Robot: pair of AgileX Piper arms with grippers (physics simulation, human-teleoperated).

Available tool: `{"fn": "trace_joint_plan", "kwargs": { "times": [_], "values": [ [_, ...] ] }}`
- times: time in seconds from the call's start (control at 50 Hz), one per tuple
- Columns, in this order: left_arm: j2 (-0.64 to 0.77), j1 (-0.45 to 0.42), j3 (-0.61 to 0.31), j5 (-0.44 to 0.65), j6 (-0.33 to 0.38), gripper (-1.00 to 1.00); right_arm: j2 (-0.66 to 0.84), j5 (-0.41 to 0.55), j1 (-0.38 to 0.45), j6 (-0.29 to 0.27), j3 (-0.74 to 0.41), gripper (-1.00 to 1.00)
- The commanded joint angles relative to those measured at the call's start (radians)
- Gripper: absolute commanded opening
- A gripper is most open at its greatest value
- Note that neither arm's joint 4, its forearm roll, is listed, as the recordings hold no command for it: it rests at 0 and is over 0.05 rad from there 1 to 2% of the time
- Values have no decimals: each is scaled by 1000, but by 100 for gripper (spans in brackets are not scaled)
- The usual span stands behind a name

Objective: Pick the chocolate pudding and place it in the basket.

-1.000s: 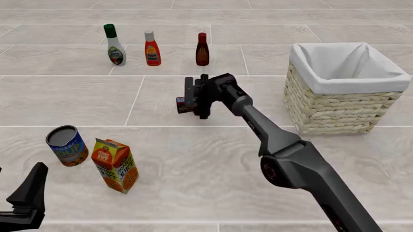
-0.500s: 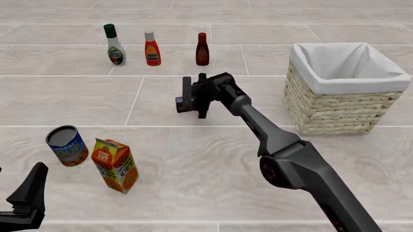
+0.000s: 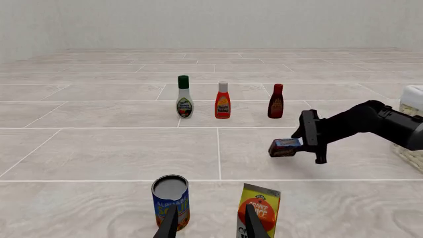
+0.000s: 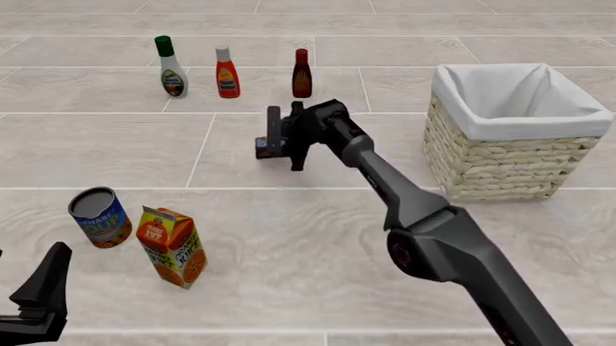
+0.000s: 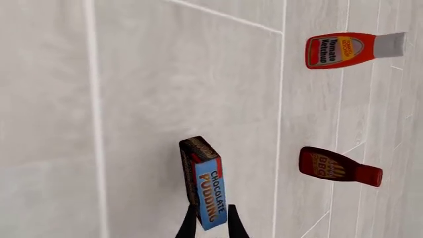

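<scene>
Above pale tiled floor | right end effector [image 4: 281, 141] clamps small boxy chocolate pudding [image 4: 264, 148] | woven basket [image 4: 500, 169] well apart

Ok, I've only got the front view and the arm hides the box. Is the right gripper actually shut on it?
Observer: Yes. The right wrist view shows the right gripper pinching one end of the pudding box.
Operator: Right box?
Observer: Its blue face reads Chocolate Pudding.
Operator: And the left gripper?
Observer: The left gripper is open, holding nothing, facing the can and juice carton.
</scene>
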Motion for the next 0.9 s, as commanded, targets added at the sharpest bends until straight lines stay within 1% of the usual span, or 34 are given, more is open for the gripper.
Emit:
{"fn": "trace_joint_plan", "kwargs": {
  "times": [0.02,0.04,0.06,0.08,0.12,0.16,0.18,0.2,0.24,0.32,0.36,0.38,0.4,0.5,0.56,0.64,0.66,0.7,0.72,0.74,0.76,0.8,0.84,0.9],
  "values": [
    [0,1,1,-1,1,100,-63,15,2,6,14,-100],
    [0,1,1,-1,0,100,-96,-11,1,4,69,-100],
    [0,0,1,-2,1,100,-194,-102,2,2,259,-100],
    [0,1,1,-2,1,100,-248,-154,3,3,362,-100],
    [0,0,1,-2,1,100,-319,-207,5,1,486,-100],
    [0,1,1,-2,1,100,-374,-241,5,-1,568,-100],
    [0,1,1,-2,1,100,-376,-244,5,-1,573,-100],
    [0,1,1,-2,1,100,-422,-260,8,6,629,-100],
    [0,1,1,-2,1,100,-437,-270,7,4,653,-100],
    [0,0,1,-2,0,100,-534,-312,7,12,779,-100],
    [0,0,1,-2,0,100,-535,-313,7,12,781,-100],
    [0,1,1,-1,0,100,-582,-322,2,22,838,-100],
    [0,0,1,-2,1,100,-608,-329,1,25,868,-100],
    [0,1,1,-1,0,100,-693,-351,-19,20,964,-100],
    [0,1,1,-1,1,100,-723,-352,-20,32,987,-100],
    [0,1,1,-2,0,100,-808,-372,-31,42,1087,-100],
    [0,1,1,-2,0,100,-809,-372,-31,42,1087,-100],
    [0,1,1,-1,0,100,-838,-368,-34,68,1101,-100],
    [0,1,1,-1,1,100,-840,-344,-40,97,1085,-100],
    [0,1,1,-1,1,100,-855,-337,-37,110,1101,-100],
    [0,1,1,-1,1,100,-868,-354,-38,100,1123,-100],
    [0,1,1,-2,0,100,-894,-354,-47,106,1137,-100],
    [0,1,1,-1,0,100,-922,-337,-38,141,1139,-100],
    [0,1,1,-2,1,100,-949,-338,-45,143,1160,-100]
  ]
}}
